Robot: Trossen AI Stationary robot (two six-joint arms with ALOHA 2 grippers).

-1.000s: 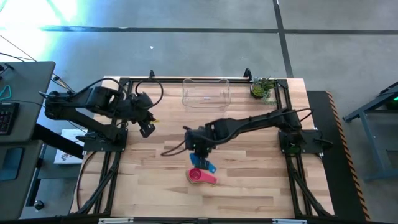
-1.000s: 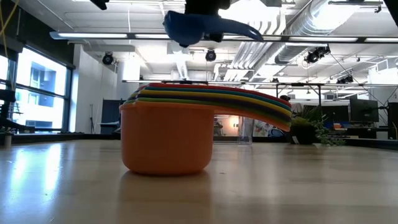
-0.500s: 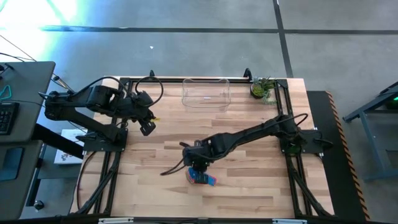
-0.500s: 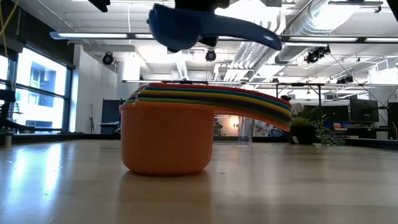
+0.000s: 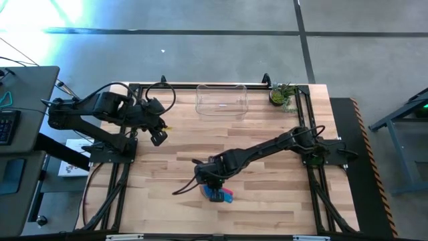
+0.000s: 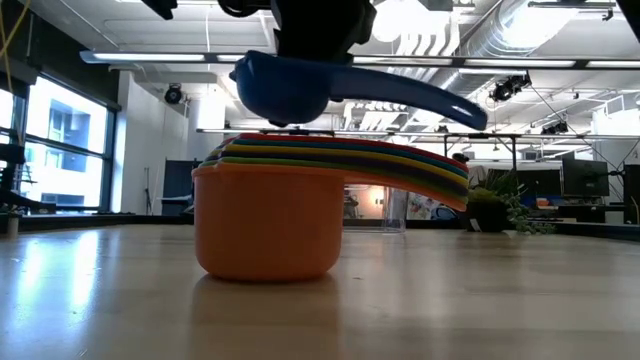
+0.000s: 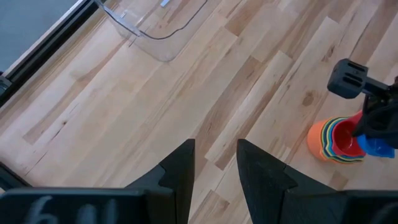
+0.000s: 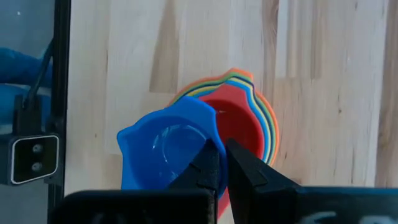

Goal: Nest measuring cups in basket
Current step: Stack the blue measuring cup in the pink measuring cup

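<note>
Pale wood table (image 5: 267, 201), bright workshop behind

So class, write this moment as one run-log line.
right gripper: shut on blue cup | blue cup: just above nested stack | left gripper: open, idle, off to the side | basket: no cups

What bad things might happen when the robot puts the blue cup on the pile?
1. The blue cup hangs just above the stack of nested cups, and in the right wrist view it sits off-centre over the red cup. It may catch a rim and tilt.
2. The right pincer grips only the cup's edge, so it might slip.
3. The stack is far from the basket.
</note>
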